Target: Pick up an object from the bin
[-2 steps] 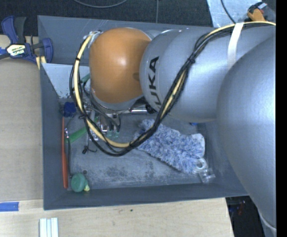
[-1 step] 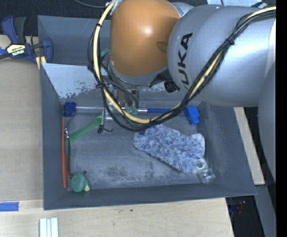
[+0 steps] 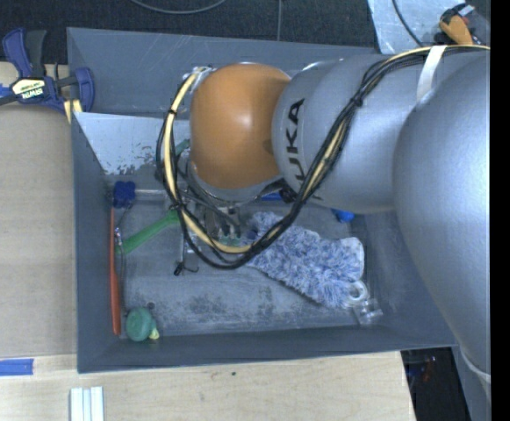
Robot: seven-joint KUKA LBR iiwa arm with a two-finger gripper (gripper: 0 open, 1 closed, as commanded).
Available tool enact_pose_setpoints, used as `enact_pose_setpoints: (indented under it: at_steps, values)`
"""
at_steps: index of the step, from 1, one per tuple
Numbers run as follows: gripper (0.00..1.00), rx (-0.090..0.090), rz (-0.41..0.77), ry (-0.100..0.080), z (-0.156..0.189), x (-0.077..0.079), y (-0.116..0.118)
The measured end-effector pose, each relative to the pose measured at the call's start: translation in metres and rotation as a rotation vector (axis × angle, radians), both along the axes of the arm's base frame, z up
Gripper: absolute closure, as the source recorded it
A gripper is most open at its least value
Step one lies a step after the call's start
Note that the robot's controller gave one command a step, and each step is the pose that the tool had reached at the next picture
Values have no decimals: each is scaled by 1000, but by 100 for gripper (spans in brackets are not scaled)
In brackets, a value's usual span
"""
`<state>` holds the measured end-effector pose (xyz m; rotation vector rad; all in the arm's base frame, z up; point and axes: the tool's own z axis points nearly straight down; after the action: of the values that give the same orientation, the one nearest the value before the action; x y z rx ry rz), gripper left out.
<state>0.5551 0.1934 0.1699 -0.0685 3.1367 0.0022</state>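
Arm's gripper [image 3: 222, 224] sits low at centre of bin [image 3: 237, 356], between green stick [image 3: 149, 232] and blue-white fuzzy cloth [image 3: 318, 267]; jaws hidden, can't tell their state.

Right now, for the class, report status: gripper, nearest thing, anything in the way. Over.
Gripper down mid-bin, nothing seen held. Blue-white cloth nearest, on view's right. Green stick close, view's left.
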Motion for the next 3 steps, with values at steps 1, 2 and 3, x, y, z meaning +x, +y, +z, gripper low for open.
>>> enact_pose_setpoints:
  at_steps: [1,2,3]
  values:
    - [0,7,68,-16,3,-70,36]
    - [0,0,-68,-16,61,23,-36]
    - [0,5,-112,1,24,-26,-36]
